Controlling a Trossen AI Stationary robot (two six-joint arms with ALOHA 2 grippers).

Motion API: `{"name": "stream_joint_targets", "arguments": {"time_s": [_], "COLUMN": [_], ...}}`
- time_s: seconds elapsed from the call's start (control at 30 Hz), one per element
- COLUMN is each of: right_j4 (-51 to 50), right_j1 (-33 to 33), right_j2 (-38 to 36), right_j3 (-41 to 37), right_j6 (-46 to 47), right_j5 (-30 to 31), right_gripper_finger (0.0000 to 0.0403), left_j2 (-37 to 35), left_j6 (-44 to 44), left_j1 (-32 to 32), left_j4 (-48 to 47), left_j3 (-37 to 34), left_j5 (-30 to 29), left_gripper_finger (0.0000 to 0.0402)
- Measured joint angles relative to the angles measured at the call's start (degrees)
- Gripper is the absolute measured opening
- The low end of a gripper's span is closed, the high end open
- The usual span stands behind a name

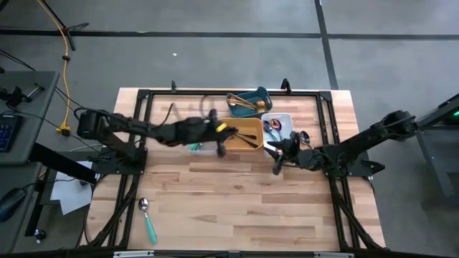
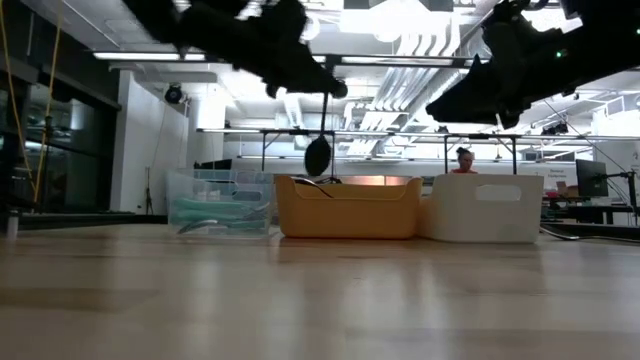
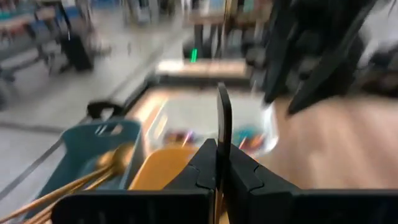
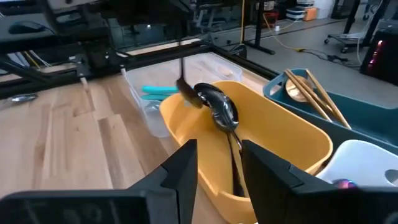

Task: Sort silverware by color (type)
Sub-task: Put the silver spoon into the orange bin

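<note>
While the left gripper (image 1: 220,140) hangs a black spoon (image 2: 318,155) clamped in its jaws over the yellow tray (image 1: 240,133), most silverware already sits sorted; a teal-handled spoon (image 1: 148,218) lies alone near the table's front edge. The right gripper (image 1: 276,161) waits empty, jaws apart.

Four trays (image 1: 247,132) sit together; one teal-handled spoon (image 1: 147,218) lies apart.

A glossy black spoon (image 4: 217,107) is gleaming below the left gripper, over a matt yellow plastic tray (image 4: 280,140); pale, smooth wood table (image 1: 237,193) is showing grain beneath.
</note>
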Motion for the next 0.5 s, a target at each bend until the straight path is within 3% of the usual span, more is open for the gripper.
{"name": "stream_joint_targets", "arguments": {"time_s": [0.13, 0.23, 0.5], "right_j4": [-0.33, -0.86, -0.63], "right_j1": [-0.39, -0.37, -0.32], "right_j2": [0.0, 0.0, -0.47], "right_j3": [0.0, 0.0, 0.01], "right_j6": [-0.95, -2.43, -4.4], "right_j5": [0.02, 0.0, -0.27], "right_gripper_finger": [0.0119, 0.0119, 0.0119], "left_j2": [3.6, 7.2, 14.53], "left_j6": [5.09, 8.41, 11.95], "left_j1": [1.47, 1.77, 1.15], "left_j4": [-20.56, -29.91, -34.97], "left_j3": [12.5, 19.35, 25.37], "left_j5": [-0.17, -0.2, 2.08], "left_gripper_finger": [0.0, 0.0, 0.0]}}
